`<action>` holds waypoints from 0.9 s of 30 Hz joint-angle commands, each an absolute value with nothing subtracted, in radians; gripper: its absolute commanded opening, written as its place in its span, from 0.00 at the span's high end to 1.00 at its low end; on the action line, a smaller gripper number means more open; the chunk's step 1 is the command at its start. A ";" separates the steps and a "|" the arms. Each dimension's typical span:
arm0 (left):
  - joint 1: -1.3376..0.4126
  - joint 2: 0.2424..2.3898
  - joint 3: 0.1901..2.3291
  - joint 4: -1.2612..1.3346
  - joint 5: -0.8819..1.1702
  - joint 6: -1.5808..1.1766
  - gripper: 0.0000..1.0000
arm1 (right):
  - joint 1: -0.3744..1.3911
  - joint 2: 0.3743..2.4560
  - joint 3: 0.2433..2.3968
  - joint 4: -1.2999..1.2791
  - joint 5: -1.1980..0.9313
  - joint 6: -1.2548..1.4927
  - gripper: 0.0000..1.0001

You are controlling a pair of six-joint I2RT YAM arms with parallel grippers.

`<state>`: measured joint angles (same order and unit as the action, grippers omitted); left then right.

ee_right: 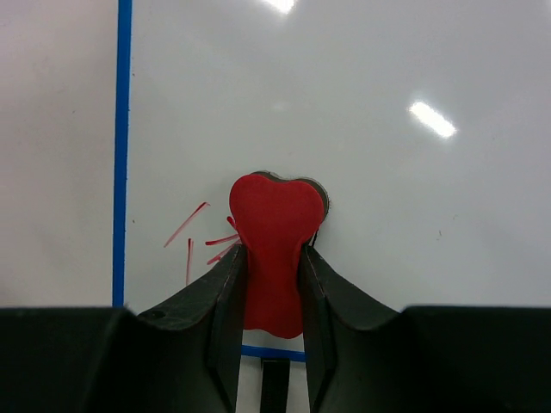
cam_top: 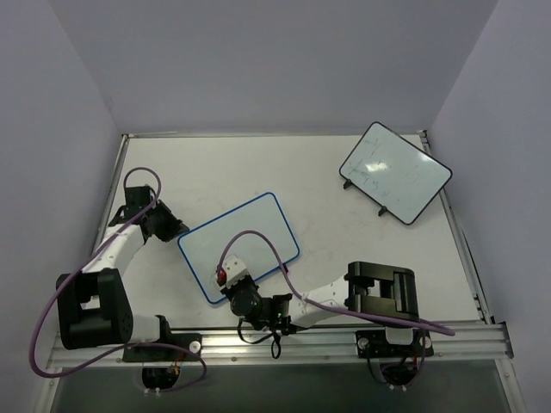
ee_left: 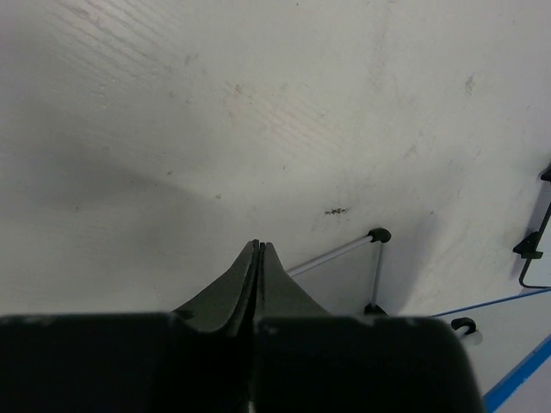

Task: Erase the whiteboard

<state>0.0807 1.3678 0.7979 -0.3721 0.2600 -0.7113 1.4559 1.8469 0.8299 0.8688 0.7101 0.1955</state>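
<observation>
The right hand (ee_right: 273,255) pinches a red heart-shaped eraser (ee_right: 275,219) against the whiteboard (cam_top: 263,217), beside red strokes (ee_right: 196,225) at its near left corner. The board lies centre-left on the desk (cam_top: 224,168). The left hand (ee_left: 258,251), fingers pressed together, is just beside its left end.

White arms (cam_top: 120,249) w/ blk joints (cam_top: 95,311), purple cables (cam_top: 250,232), blk tapered claw fingers (ee_left: 228,292).

Left tool (ee_left: 259,247) pinched closed, right tool (ee_right: 274,256) clamped.
</observation>
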 commanded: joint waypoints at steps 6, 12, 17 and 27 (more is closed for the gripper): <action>0.064 1.301 0.793 -0.321 0.318 -0.710 0.98 | 1.480 1.891 0.917 0.894 0.759 0.160 1.00; 0.064 1.259 0.824 -0.357 0.322 -0.696 0.98 | 1.483 1.905 0.926 0.879 0.747 0.166 1.00; 0.064 1.243 0.850 -0.380 0.331 -0.692 0.98 | 1.491 1.922 0.960 0.859 0.729 0.161 1.00; 0.054 1.209 0.853 -0.396 0.341 -0.699 0.98 | 1.514 1.956 1.009 0.830 0.713 0.152 1.00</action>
